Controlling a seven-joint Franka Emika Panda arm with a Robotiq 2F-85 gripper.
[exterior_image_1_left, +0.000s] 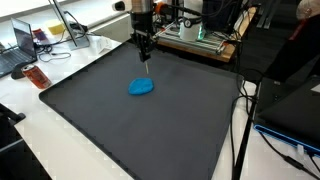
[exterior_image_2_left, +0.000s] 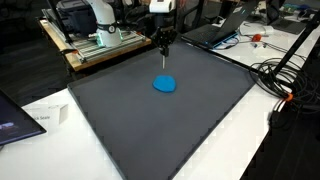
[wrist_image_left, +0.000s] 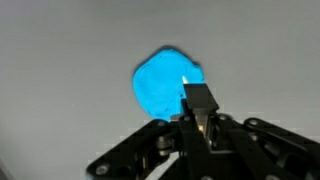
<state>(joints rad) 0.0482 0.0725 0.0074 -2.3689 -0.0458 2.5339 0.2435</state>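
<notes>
Looking at the bench, what covers it?

A wide dark grey mat (exterior_image_1_left: 120, 130) lies flat on a white table (exterior_image_1_left: 50, 140), and in both exterior views the white shows past the mat's edges.

And on the mat?

One thing only: a flat, rounded blue blob (exterior_image_1_left: 141, 87), sitting near the middle of the mat, toward its far side.

Where is the gripper (exterior_image_1_left: 147, 65)?

It hangs straight down over the blob's far edge. In the wrist view the fingertips (wrist_image_left: 200, 100) overlap the blob's (wrist_image_left: 160, 85) rim, but I cannot tell whether they touch it.

Are the jaws apart?

Only a little: they are nearly closed, and I can make out a thin white stick pinched between them.

What about the room?

It is a busy lab. In an exterior view a laptop (exterior_image_1_left: 20, 45) and a small reddish object (exterior_image_1_left: 37, 77) sit on the table beside the mat, and a framed machine with a green light (exterior_image_1_left: 195, 35) stands behind the arm. In an exterior view black cables (exterior_image_2_left: 285, 75) trail over the table's edge, and another laptop (exterior_image_2_left: 225, 30) stands open beyond the mat (exterior_image_2_left: 150, 130).
</notes>
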